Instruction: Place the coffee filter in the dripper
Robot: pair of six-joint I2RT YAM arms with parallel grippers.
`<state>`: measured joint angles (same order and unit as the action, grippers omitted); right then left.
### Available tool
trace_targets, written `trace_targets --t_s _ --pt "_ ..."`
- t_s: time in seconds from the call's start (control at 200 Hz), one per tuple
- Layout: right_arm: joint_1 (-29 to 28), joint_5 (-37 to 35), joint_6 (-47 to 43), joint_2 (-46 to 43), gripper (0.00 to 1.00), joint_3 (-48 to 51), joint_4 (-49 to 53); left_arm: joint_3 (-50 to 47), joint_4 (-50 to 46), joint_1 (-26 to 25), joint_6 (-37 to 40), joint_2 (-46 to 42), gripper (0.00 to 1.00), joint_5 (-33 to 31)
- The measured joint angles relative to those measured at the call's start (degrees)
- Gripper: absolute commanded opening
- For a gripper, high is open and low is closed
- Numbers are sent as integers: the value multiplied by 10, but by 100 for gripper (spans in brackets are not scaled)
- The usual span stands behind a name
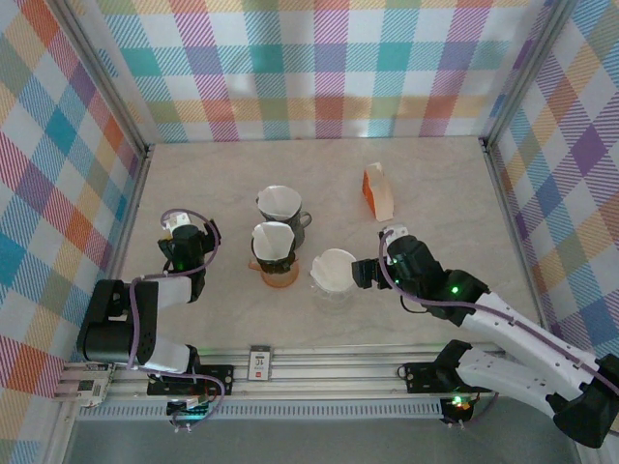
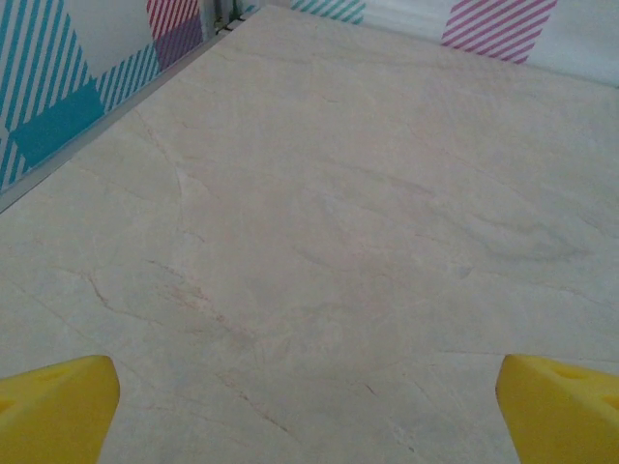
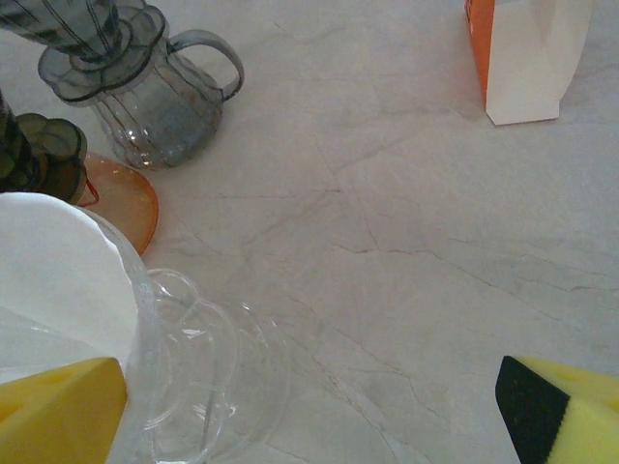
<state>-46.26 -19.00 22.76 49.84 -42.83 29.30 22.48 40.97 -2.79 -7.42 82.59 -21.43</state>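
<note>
Paper of the coffee filter (image 1: 335, 268) sits inside the clear dripper (image 1: 329, 295) near the middle of the table (image 1: 435, 208). The right gripper (image 1: 368, 273) stands just beside it at 3 o'clock, jaws spread wide and holding nothing. From the right wrist camera the filter lies at 9 o'clock, directly above the left yellow fingertip (image 3: 58, 411). Whether that fingertip touches the glass cannot be told. The left gripper (image 1: 191, 239) is well apart at 9 o'clock of the dripper, also wide open and empty, over bare table. In the right wrist view the frame edge cuts off the filter's left side and the dripper's lower part. The glass wall and handle are hard to trace against the pale stone surface. At 11 o'clock of the clear dripper stand a grey dripper (image 1: 282, 215) and, nearer, an orange-based dripper (image 1: 275, 253). Each seems to carry a pale lining, too small to be sure. A white and orange filter packet (image 1: 378, 190) stands at 1 o'clock, its top cropped in the wrist view. The filter itself is plain white and smooth, its curved upper edge inside the scalloped glass rim.
</note>
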Motion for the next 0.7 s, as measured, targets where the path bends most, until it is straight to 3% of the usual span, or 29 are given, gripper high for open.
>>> trace_targets --t_s 0.7 --pt "0 -1 -10 -12 99 0 -15 -5 44 -11 47 65 100 65"
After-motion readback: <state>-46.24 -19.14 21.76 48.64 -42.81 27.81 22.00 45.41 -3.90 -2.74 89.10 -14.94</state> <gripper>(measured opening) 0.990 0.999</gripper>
